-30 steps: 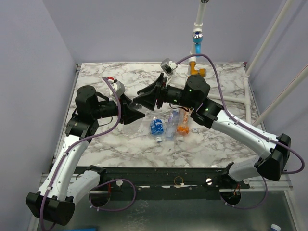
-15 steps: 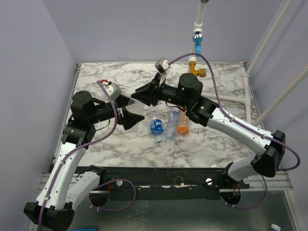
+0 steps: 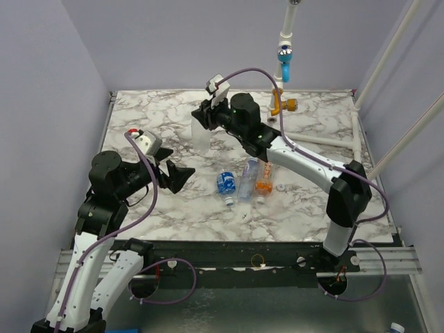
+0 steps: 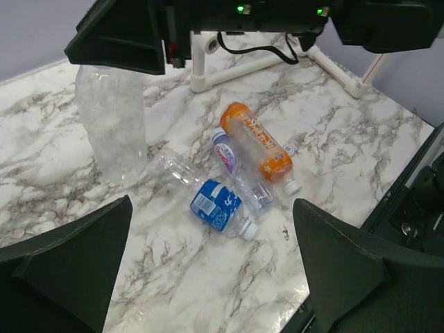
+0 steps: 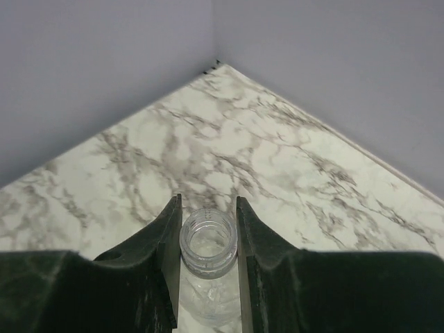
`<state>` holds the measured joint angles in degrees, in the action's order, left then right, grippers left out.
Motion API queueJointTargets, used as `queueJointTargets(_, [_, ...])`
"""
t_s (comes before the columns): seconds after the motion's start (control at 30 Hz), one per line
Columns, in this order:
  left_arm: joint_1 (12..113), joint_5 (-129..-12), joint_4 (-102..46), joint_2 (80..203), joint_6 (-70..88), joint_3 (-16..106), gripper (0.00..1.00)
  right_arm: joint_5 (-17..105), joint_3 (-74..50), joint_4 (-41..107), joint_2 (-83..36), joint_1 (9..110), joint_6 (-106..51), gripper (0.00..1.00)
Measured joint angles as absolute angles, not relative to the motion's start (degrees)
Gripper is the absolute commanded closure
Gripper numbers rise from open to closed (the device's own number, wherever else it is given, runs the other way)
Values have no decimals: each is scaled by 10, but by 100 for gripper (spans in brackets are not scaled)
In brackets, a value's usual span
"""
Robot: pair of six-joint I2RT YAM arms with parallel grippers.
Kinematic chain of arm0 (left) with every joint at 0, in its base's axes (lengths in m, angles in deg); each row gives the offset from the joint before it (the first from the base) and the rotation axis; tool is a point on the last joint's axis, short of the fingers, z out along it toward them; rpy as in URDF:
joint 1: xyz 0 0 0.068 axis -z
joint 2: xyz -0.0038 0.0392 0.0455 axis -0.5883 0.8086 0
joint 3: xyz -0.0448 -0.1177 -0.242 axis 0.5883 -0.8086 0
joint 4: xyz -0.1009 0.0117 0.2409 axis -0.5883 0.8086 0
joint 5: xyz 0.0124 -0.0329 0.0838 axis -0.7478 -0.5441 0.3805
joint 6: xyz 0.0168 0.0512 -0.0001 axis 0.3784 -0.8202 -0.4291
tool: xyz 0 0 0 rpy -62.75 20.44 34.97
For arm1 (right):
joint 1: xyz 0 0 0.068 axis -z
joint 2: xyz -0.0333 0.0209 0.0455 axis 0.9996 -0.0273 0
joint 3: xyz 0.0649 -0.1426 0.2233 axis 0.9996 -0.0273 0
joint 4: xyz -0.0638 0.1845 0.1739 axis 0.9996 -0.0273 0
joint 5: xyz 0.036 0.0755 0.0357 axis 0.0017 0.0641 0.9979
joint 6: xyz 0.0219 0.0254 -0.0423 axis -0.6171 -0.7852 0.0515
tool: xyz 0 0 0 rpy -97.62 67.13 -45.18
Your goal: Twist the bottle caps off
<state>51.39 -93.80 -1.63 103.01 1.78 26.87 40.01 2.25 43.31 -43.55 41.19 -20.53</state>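
Jaws of the right gripper [image 5: 208, 211] clamp the neck of the clear unlabelled bottle [image 4: 111, 125], holding it upright above the marble table [image 3: 139, 111]; its mouth is capless. The left gripper [image 3: 182, 177] hangs wide and empty, apart from it, probably free for the orange bottle [image 4: 258, 142] nearby.
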Motion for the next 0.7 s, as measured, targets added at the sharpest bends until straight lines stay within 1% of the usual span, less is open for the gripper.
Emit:
queueJointTargets(0.23, [514,-943,37,1037,15,270,1,364,24,498,-528,433,-175,100])
queueJointTargets(0.6, [514,-958,62,1040,5,279,1,319,13,611,-591,432,-158,99])
queueJointTargets(0.7, [514,-965,65,1042,2,279,1,312,1,626,-598,432,-159,95])
